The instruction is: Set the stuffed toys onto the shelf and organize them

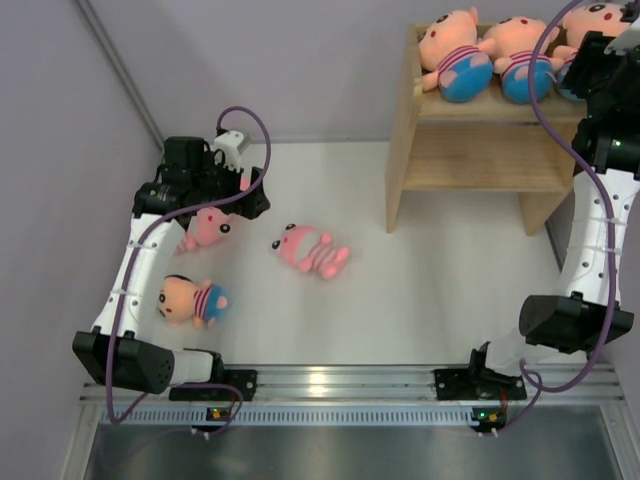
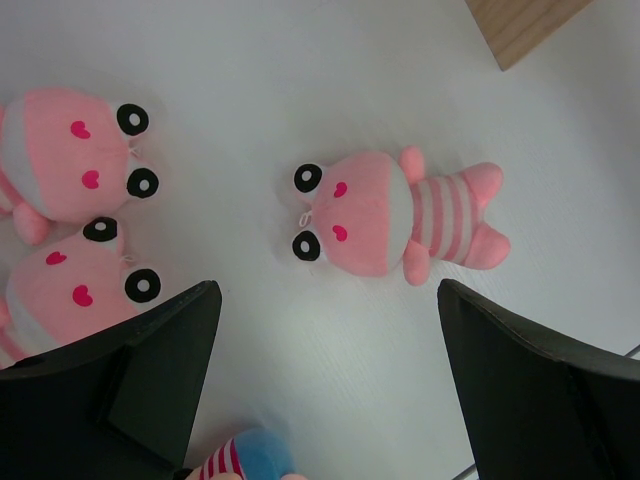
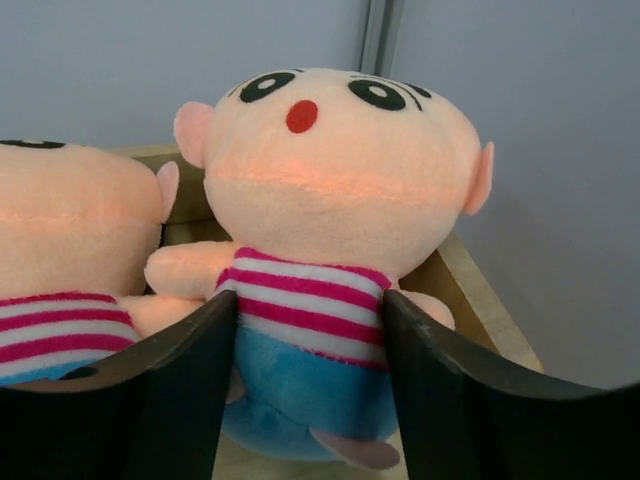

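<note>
Nearest the arm bases, at about 8 o'clock on the table [image 1: 420,300], a peach doll [image 1: 190,300] in a striped shirt lies on its side, not yet picked up. Just beyond it, toward 9 o'clock, the left gripper [image 2: 325,292] hangs over the table with its jaws spread wide and nothing between them. Its wrist camera shows the first pink doll [image 2: 72,150] and the second pink doll [image 2: 75,285] lying close together at its 9 o'clock. From above, the arm hides one of the pair. The third pink doll [image 2: 395,210] lies face up near the middle of the table, at the gripper's 1 o'clock and well apart from the pair. That makes four toys on the table.

Farthest off, at 1 to 2 o'clock, stands the shelf [image 1: 405,140]. No toy shows on its lower tier. Three peach dolls sit in a row on its top tier: the left doll [image 1: 455,50], the middle doll [image 1: 520,50] and the corner doll [image 3: 320,190] at the right end. The right gripper [image 3: 310,297] has a finger pressed against each side of the corner doll's striped shirt. It is clamped on that doll, which rests inside the rim.

By this count the job is a little under half done: two dolls are placed, a third is set down but not let go, and four are left to fetch. The top row looks nearly full, so the lower tier will likely be needed
</note>
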`<state>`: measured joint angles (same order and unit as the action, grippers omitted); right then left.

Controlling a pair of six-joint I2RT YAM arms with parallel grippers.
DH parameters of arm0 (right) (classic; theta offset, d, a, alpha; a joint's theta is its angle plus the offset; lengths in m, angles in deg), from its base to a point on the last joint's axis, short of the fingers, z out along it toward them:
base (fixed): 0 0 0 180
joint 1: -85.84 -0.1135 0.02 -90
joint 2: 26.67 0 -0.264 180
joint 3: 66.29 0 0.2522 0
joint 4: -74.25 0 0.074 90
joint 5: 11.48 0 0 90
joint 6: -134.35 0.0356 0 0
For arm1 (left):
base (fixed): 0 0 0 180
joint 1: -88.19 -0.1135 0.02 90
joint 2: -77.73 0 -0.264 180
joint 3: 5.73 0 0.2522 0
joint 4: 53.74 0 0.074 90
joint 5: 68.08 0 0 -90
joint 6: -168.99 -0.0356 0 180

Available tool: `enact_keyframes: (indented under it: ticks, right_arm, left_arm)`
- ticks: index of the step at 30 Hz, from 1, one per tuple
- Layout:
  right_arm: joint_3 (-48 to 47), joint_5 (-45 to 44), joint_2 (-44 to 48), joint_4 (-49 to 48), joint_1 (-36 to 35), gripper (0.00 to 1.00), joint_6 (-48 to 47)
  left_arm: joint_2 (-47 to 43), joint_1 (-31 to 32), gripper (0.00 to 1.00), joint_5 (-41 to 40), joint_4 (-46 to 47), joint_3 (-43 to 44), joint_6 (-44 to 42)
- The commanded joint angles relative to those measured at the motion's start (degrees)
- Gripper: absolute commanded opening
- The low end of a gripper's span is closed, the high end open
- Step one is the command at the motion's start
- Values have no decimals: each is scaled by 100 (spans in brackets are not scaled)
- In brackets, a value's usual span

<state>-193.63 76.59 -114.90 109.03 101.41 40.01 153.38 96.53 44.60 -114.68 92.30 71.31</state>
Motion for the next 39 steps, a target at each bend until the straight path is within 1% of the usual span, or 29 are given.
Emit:
enact_keyframes:
  ticks: [1, 2, 3, 5, 6, 8, 9, 10, 12, 15, 18, 20, 22, 26, 29, 30, 32, 33, 36, 37, 39]
  right_arm:
    - [-182, 140, -63, -27, 86, 56, 74]
    - [-173, 167, -54, -19, 86, 53, 65]
    - [-191, 376, -37, 8, 86, 47, 56]
    - [-217, 535, -54, 78, 86, 42, 38]
    - [-313, 710, -63, 139, 86, 36, 21]
    - [-454, 948, -142, 411, 104, 31, 12]
    - [-629, 1202, -203, 517, 104, 27, 21]
    - [-709, 1343, -221, 692, 104, 26, 38]
    - [-745, 1694, -187, 702, 104, 21, 135]
    - [-745, 2099, -99, 650, 104, 19, 328]
    - [-727, 2451, -72, 535, 104, 19, 390]
    - [-736, 2540, -98, 509, 104, 19, 644]
    - [-736, 2671, -142, 500, 104, 18, 706]
    - [-718, 2962, -204, 439, 104, 18, 890]
    - [-727, 2778, -221, 465, 95, 25, 821]
    - [-727, 2603, -213, 482, 95, 34, 786]
    - [-727, 2401, -186, 588, 104, 45, 628]
    - [-718, 2182, -143, 623, 95, 52, 575]
    - [-657, 1725, -20, 702, 95, 63, 487]
    - [-639, 1644, 16, 702, 95, 64, 278]
    - [-613, 1539, 112, 693, 104, 68, 214]
  left_arm:
    - [2, -8, 95, 88, 139, 19, -93]
    - [10, -8, 95, 88, 130, 19, -93]
    - [2, -8, 95, 97, 139, 19, -102]
    - [-7, -8, 95, 88, 139, 19, -119]
    - [-7, -8, 95, 88, 139, 19, -111]
    - [-7, -8, 95, 79, 139, 19, -128]
    - [-7, -8, 95, 79, 139, 19, -128]
    - [-7, -8, 95, 79, 139, 19, -128]
    - [-16, -8, 95, 79, 139, 19, -146]
    - [-25, -8, 95, 53, 139, 19, -146]
    - [-42, -8, 95, 53, 139, 28, -146]
    - [-42, -8, 95, 79, 139, 37, -137]
    - [-60, -8, 95, 88, 139, 37, -137]
    - [-69, -8, 95, 53, 139, 46, -137]
    - [-86, -8, 95, 53, 130, 37, -146]
    - [-95, -8, 95, 53, 130, 37, -137]
    - [-95, -8, 95, 35, 130, 37, -146]
    - [-95, -8, 95, 18, 130, 28, -172]
    - [-78, -8, 95, -52, 130, 2, -216]
    - [-69, -8, 95, -88, 130, -33, -234]
    - [-16, -8, 95, -227, 139, -60, -313]
